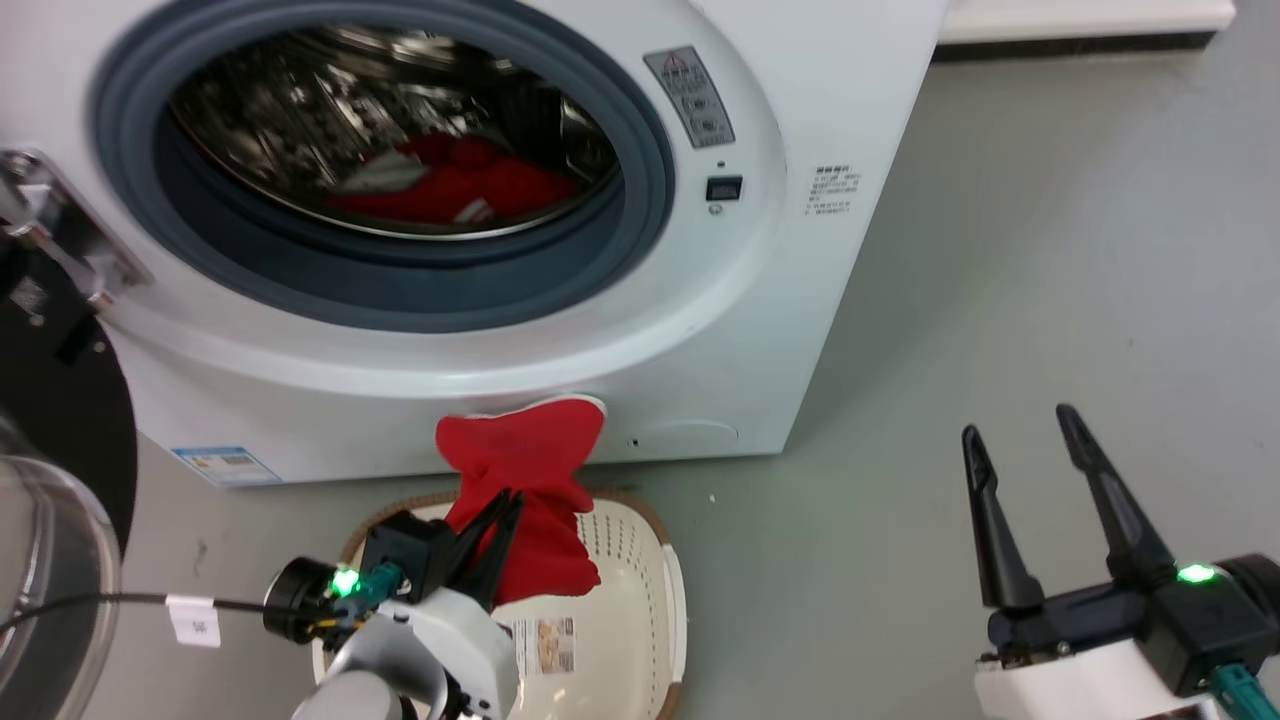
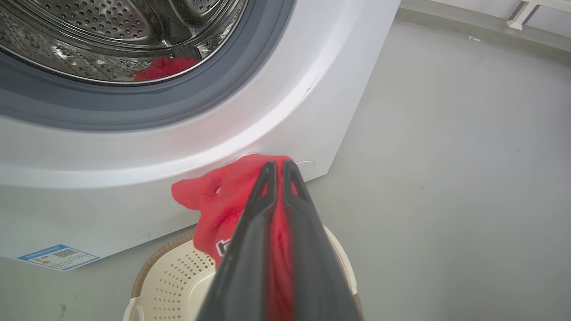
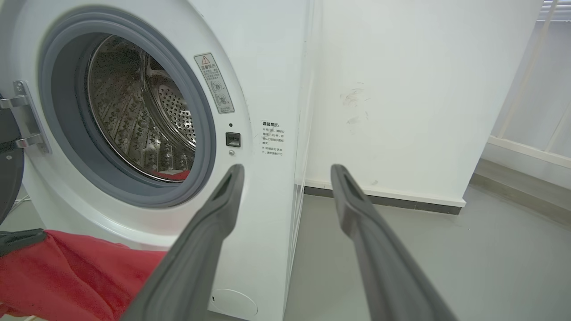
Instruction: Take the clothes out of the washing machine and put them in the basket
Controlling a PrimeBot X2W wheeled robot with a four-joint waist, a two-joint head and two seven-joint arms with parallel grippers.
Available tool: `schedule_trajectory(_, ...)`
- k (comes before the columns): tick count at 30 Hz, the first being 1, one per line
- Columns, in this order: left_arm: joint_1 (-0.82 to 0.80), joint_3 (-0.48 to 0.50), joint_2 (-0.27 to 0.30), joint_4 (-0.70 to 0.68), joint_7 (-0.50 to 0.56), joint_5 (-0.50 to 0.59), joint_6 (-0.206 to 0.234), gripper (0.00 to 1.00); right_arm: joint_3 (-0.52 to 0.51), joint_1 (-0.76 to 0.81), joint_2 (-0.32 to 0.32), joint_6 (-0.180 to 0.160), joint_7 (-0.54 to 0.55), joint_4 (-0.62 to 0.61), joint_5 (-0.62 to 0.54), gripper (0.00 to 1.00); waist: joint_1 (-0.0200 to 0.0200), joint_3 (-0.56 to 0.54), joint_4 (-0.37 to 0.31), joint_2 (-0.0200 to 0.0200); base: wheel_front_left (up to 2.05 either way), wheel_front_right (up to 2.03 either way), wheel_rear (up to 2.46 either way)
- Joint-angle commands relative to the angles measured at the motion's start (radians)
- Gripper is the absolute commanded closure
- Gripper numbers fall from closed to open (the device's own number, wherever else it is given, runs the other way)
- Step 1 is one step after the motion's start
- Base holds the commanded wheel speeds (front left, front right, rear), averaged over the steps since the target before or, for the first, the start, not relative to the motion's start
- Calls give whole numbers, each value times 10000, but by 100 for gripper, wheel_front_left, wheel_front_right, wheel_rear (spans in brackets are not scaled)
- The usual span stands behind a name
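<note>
Grey floor runs bare past the white washing machine, whose door is swung open at nine o'clock. The robot's left gripper is pinched tight on a red garment, which hangs limp over the cream basket at six o'clock of the porthole. It looks light and soft, apt to drape and slide out of a shallow pinch, so I'd say a bunched fold is the place to grab. A second red garment lies low in the drum. The right gripper hovers spread wide at four o'clock, holding nothing.
</note>
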Motion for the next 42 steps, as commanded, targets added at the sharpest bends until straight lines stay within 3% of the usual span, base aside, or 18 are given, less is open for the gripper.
schedule_trajectory(1,-346,-17,-83,293,-144,14,-95,100,-59,-313,21,-7,-21,-96,18,0,-1,603,-160,0,0,0,0)
schedule_trajectory(11,-1647,-22,-358,2045,-627,0,-477,100,-206,-1095,21,-7,-21,-299,110,0,-1,2141,-383,0,0,0,0)
schedule_trajectory(23,-3392,-220,-937,5167,-1236,-56,-1019,100,-377,-2020,21,-7,-21,-483,248,0,-1,3851,-575,0,0,0,0)
schedule_trajectory(42,-5158,-868,-2086,9961,-1142,-423,-1403,100,-693,-2701,21,-7,-20,-682,203,0,-1,5371,-438,0,0,0,0)
